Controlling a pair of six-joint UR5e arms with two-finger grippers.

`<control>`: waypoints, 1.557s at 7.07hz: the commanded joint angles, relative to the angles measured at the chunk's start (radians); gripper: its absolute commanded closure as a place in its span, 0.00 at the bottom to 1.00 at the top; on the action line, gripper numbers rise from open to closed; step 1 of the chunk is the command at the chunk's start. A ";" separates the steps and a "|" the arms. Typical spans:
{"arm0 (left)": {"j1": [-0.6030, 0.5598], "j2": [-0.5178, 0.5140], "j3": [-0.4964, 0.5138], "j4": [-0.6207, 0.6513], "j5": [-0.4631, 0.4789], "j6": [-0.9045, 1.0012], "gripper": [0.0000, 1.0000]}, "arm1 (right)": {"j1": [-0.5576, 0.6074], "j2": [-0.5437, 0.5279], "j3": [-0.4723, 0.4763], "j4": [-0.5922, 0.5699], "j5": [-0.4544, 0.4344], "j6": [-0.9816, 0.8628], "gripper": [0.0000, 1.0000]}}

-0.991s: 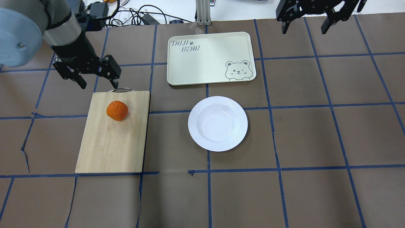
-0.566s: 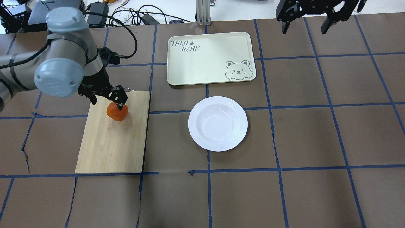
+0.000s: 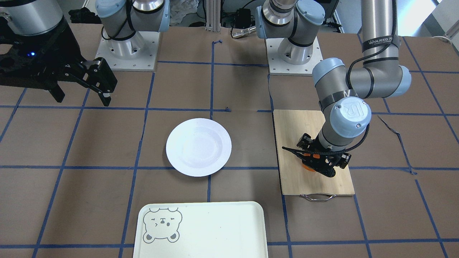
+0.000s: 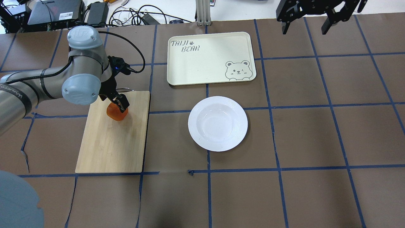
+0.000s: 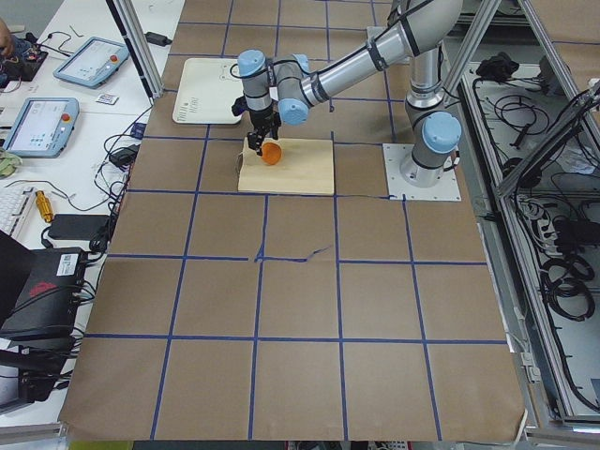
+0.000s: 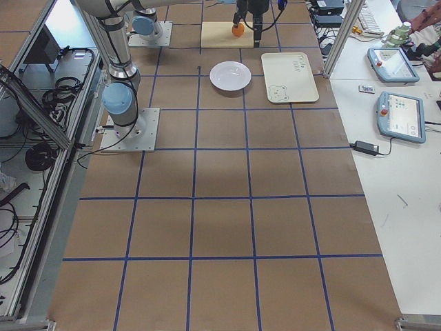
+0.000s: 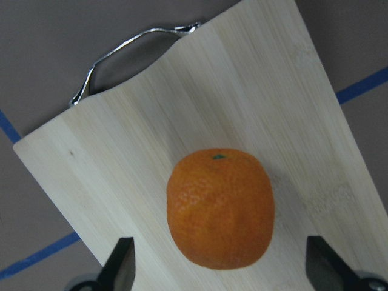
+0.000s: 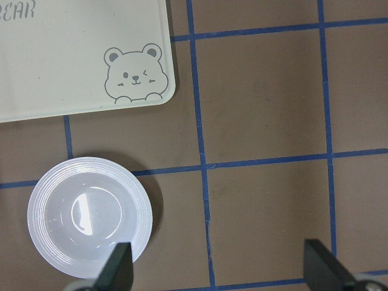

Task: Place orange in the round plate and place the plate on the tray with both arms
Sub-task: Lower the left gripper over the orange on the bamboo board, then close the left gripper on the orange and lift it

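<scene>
The orange (image 7: 220, 209) lies on a bamboo cutting board (image 4: 110, 142), near its handle end. My left gripper (image 4: 114, 106) is lowered over it and open; in the left wrist view its fingertips (image 7: 124, 260) stand wide on either side of the fruit without touching it. From above, the orange (image 4: 117, 114) shows partly under the fingers. The white round plate (image 4: 217, 123) is empty at mid-table. The cream tray (image 4: 208, 58) with the bear drawing lies just beyond it. My right gripper (image 4: 311, 22) hangs open, high over the far right.
The board's metal handle (image 7: 130, 51) points toward the far side. Cables and devices (image 4: 95, 12) crowd the table's back edge. Brown paper with blue tape lines covers the table. The plate (image 8: 89, 218) and the tray's corner (image 8: 139, 79) lie below the right wrist camera.
My left arm swung in from beyond the board's handle and came down over the orange, which has not moved. The right gripper stayed put.
</scene>
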 commanded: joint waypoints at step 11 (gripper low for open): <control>-0.355 -0.001 0.099 -0.001 -0.329 -1.087 1.00 | 0.000 -0.002 0.000 0.005 0.000 -0.003 0.00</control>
